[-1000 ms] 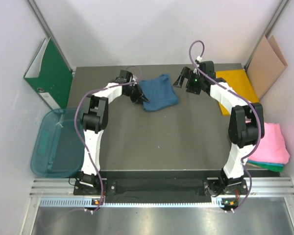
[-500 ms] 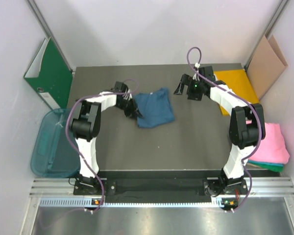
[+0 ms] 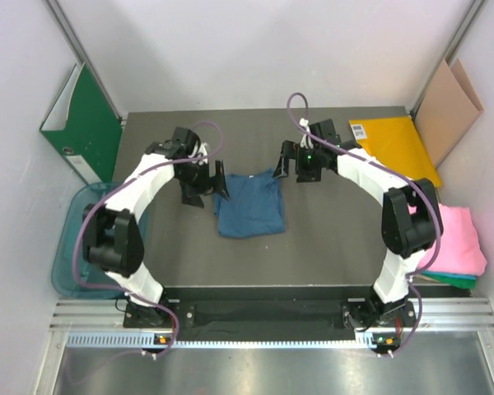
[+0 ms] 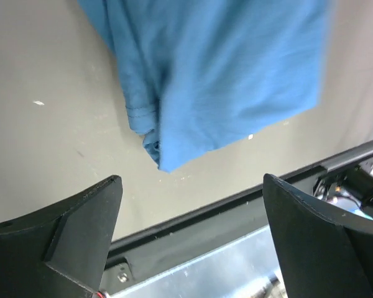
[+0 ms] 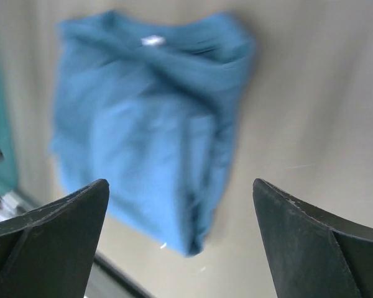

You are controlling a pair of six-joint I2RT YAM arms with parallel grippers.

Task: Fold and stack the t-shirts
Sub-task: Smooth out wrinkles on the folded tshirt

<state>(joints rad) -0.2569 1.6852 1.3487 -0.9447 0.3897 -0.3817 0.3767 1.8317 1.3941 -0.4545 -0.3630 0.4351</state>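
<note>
A dark blue t-shirt (image 3: 249, 206) lies folded into a rough rectangle on the grey table, free of both grippers. My left gripper (image 3: 204, 188) is open just left of its far left corner. In the left wrist view the shirt (image 4: 217, 74) lies beyond the open gripper (image 4: 191, 180), which has nothing in it. My right gripper (image 3: 297, 169) is open just beyond the shirt's far right corner. In the right wrist view the shirt (image 5: 149, 136) shows blurred under the open gripper (image 5: 179, 183). A folded pink t-shirt (image 3: 463, 239) lies on a teal-green one (image 3: 446, 278) at the right edge.
A green binder (image 3: 86, 123) leans against the left wall above a translucent teal bin (image 3: 90, 243). An orange envelope (image 3: 395, 144) lies at the back right, beside a brown cardboard sheet (image 3: 449, 103). A black rail (image 3: 263, 292) bounds the table's near edge.
The left gripper dragged the blue shirt nearer and leftward, then opened and let it go. The right gripper moved left toward the shirt, staying open.
</note>
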